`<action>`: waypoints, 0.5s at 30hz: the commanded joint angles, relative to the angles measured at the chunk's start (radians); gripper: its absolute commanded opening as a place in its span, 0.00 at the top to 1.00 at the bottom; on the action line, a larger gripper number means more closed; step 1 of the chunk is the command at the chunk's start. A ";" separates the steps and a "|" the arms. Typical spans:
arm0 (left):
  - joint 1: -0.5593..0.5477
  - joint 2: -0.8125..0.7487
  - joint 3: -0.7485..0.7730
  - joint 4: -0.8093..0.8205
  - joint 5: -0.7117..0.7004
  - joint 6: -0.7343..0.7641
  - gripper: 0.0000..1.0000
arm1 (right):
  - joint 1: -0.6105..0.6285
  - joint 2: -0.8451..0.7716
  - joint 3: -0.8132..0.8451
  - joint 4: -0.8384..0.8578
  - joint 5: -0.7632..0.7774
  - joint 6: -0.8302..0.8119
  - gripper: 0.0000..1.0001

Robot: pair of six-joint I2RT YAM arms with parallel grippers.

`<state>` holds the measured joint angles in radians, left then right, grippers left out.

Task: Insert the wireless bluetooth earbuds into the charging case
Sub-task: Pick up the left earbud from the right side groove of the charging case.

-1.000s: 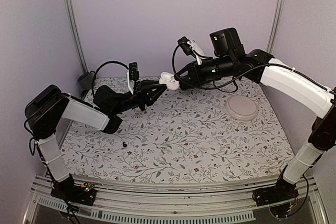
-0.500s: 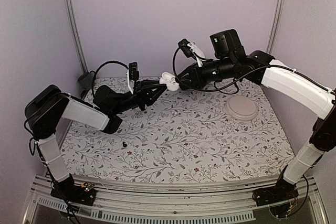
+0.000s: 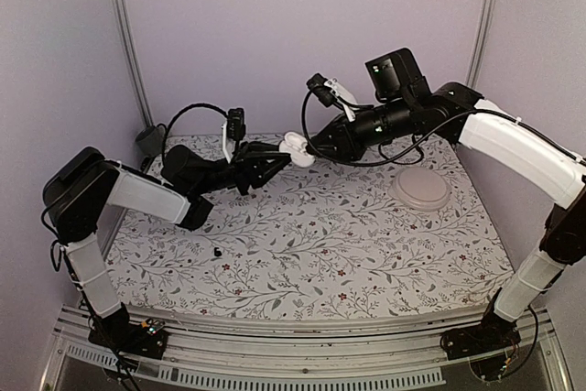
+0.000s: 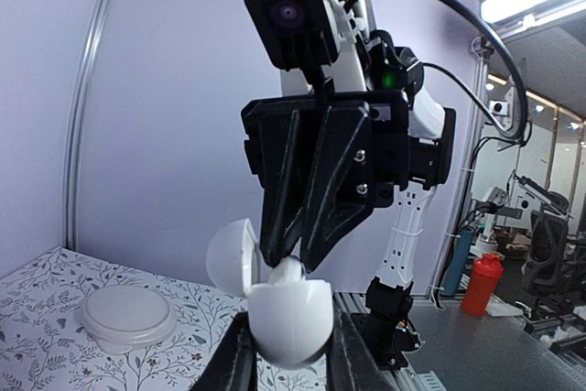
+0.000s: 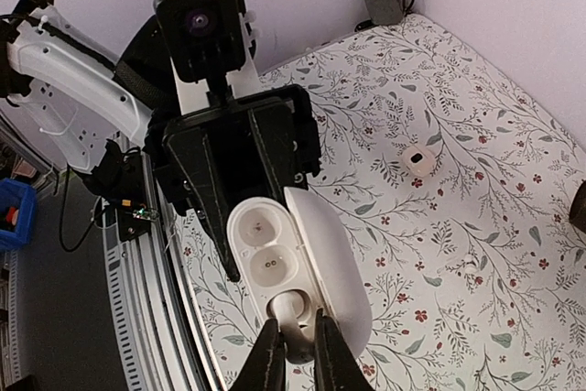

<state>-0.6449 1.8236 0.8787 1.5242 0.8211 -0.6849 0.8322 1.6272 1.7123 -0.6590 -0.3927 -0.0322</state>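
My left gripper (image 3: 279, 155) is shut on the charging case (image 3: 295, 148), a glossy white pebble held above the back of the table with its lid open. In the left wrist view the case body (image 4: 288, 322) sits between my fingers, with the lid (image 4: 229, 258) swung left. My right gripper (image 3: 309, 146) is part open around one white earbud (image 5: 295, 316) and meets the case from the right. The earbud's tip sits in the near socket of the case (image 5: 265, 244). It also shows in the left wrist view (image 4: 289, 272). I cannot see a second earbud.
A pale round dish (image 3: 420, 190) lies at the right of the floral table (image 3: 366, 254). A tiny black bit (image 3: 217, 251) lies front left. A white round lump with a dark spot (image 5: 417, 160) lies on the table. A grey mug (image 3: 149, 141) stands back left.
Both grippers have shifted a little lower together. The right gripper has closed in on the case, so the earbud now sits in the case's opening.
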 commanded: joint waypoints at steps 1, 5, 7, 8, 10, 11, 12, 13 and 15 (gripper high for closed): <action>0.018 -0.010 0.037 0.297 0.066 -0.032 1.00 | 0.009 0.003 0.037 -0.088 -0.085 -0.055 0.86; 0.022 -0.016 0.043 0.297 0.103 -0.032 1.00 | 0.006 0.006 0.040 -0.110 -0.108 -0.065 0.87; 0.026 -0.014 0.045 0.296 0.114 -0.034 1.00 | 0.004 0.010 0.044 -0.120 -0.130 -0.071 0.88; 0.028 -0.014 0.048 0.296 0.120 -0.038 1.00 | 0.004 0.013 0.045 -0.125 -0.145 -0.073 0.88; 0.030 -0.010 0.054 0.297 0.130 -0.043 1.00 | 0.005 0.023 0.050 -0.138 -0.173 -0.082 0.89; 0.029 -0.008 0.057 0.297 0.136 -0.045 1.00 | 0.005 0.028 0.055 -0.148 -0.181 -0.085 0.88; 0.030 -0.007 0.061 0.297 0.140 -0.046 1.00 | 0.005 0.033 0.059 -0.155 -0.185 -0.091 0.88; 0.030 -0.007 0.065 0.297 0.145 -0.047 1.00 | 0.005 0.036 0.063 -0.160 -0.185 -0.093 0.89; 0.030 -0.007 0.070 0.296 0.152 -0.047 1.00 | 0.006 0.045 0.076 -0.176 -0.194 -0.100 0.89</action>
<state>-0.6334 1.8236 0.9100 1.5246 0.9726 -0.7223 0.8299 1.6424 1.7519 -0.7662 -0.5144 -0.1059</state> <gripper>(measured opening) 0.225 0.117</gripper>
